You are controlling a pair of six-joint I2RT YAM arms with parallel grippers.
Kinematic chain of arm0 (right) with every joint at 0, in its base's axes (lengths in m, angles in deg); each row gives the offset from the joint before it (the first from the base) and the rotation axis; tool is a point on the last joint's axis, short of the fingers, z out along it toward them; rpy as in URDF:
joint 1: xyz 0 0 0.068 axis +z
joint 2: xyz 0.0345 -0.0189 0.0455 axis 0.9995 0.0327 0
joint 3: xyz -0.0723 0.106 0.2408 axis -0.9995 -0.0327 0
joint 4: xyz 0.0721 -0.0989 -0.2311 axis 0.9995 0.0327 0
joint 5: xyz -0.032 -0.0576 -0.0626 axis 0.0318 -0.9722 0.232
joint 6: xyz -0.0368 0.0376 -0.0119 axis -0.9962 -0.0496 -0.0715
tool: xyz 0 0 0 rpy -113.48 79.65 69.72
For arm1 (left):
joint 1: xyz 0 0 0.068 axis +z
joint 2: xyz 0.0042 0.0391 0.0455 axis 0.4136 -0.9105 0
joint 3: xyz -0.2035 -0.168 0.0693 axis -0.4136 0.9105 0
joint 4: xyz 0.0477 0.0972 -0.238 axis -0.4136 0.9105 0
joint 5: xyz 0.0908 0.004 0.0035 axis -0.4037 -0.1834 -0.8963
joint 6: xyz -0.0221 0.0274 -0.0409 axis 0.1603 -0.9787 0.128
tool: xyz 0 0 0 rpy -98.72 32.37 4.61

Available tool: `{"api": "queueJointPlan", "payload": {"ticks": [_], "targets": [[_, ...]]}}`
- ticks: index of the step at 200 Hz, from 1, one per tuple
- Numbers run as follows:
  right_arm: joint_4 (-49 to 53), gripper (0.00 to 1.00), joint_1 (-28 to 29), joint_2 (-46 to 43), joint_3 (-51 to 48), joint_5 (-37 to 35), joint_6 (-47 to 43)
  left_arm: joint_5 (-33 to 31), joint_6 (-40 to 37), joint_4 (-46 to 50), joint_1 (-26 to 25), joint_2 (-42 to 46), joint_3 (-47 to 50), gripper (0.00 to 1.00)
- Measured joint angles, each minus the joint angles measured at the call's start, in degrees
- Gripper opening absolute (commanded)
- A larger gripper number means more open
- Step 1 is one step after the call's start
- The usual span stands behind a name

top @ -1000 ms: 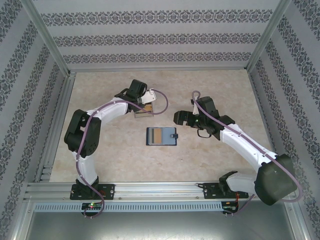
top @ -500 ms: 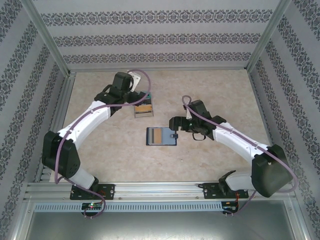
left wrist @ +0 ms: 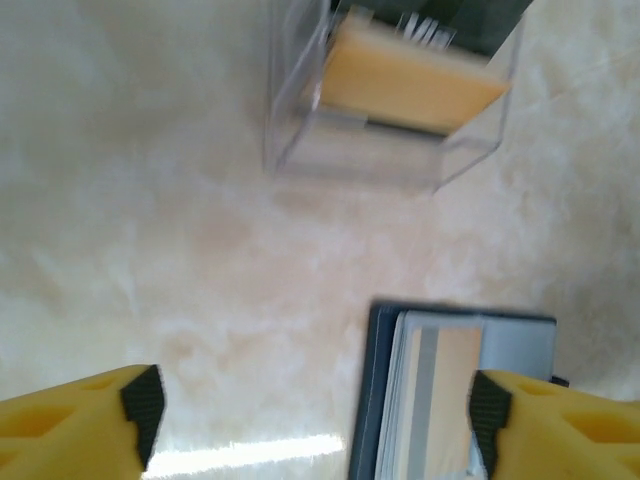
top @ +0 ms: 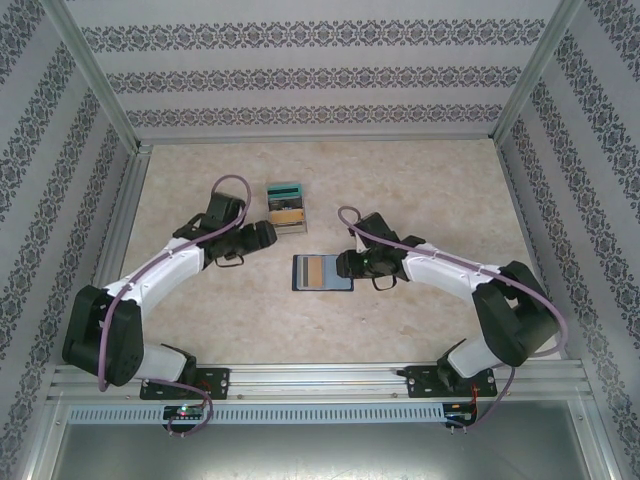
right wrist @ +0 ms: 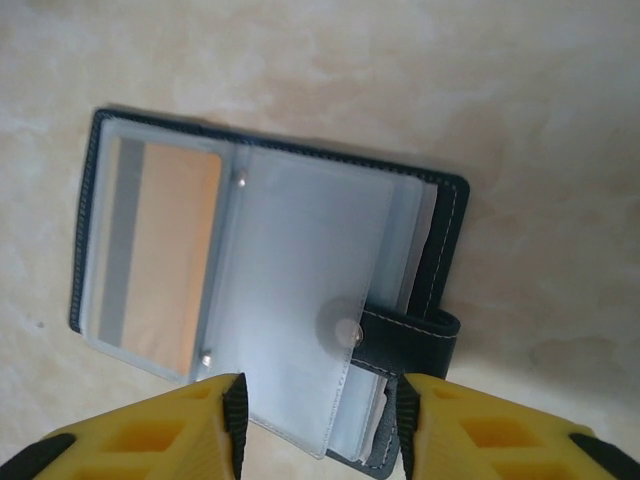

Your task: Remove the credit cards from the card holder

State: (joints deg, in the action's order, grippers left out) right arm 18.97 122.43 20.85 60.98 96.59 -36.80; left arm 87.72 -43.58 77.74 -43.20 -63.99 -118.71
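Mid-table, between the 2 arms: holder (top: pixel 315 275) lies open and flat, spine running near–far, so its long axis runs left–right. 1 tan card (right wrist: pixel 160 250) with a grey stripe sits in the clear pocket of the left half, its long axis parallel to the spine. Sleeves (right wrist: pixel 300 270) on the right half are too pale to tell whether they hold anything. Tab (right wrist: pixel 410 335) folds in from the right edge onto them.

Right gripper (right wrist: pixel 320 428): directly over the holder's right half, tab side. Jaws part-way apart, nothing clamped that I can see. The card lies to its left, beyond the spine.

Left gripper (left wrist: pixel 315 420): jaws wide, empty, above bare table just off the holder's far-left corner, not touching it. Box (top: pixel 285 203) stands beyond.

Judgement: right arm is nearer the holder, left arm nearer the card's half. Likely split: right pins the tab side, left draws the card. Which pocket edge is open, I cannot tell.
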Motion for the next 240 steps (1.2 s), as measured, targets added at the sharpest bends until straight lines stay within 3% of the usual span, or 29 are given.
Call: {"api": "queueJointPlan", "payload": {"ticks": [20,92,137,240], "targets": [[-0.5,0.4,0.4,1.0,-1.0,0.0,0.0,2.2,4.0,-1.5,-1.7,0.0,2.0,0.63],[-1.7,0.27,1.1,4.8,-1.3,-0.1,0.9,6.6,12.2,-12.0,-12.3,-9.0,3.8,0.5],[-2.0,0.26,1.2,4.8,-1.3,-0.1,0.9,8.5,13.0,-12.7,-14.2,-16.4,0.8,0.5],[-2.0,0.26,1.2,4.8,-1.3,-0.3,1.1,7.5,12.3,-10.7,-15.2,-17.7,-3.1,0.49]]}}
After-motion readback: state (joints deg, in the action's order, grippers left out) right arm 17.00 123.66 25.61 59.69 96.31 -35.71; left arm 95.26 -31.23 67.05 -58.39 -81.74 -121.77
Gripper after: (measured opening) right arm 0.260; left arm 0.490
